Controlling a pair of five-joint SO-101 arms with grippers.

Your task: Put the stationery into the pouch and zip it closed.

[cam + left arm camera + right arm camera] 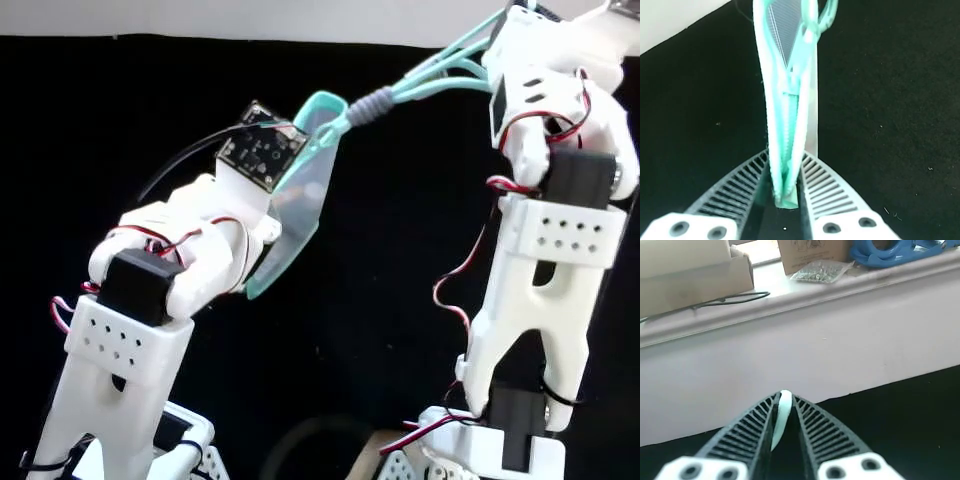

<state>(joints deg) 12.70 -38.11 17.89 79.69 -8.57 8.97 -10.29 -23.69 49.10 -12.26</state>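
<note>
The pouch is translucent with a teal zipper edge and hangs in the air above the black table. My left gripper is shut on one end of the pouch, whose zipper runs away from the fingers. A teal cord with a grey toggle leads from the pouch's far end up to the right arm. My right gripper is shut on a pale strip of that cord. What lies inside the pouch cannot be made out.
Black cloth covers the table, and a white wall runs behind it. On the ledge above stand a cardboard box, a blue object and a cable. Both arm bases stand at the front edge.
</note>
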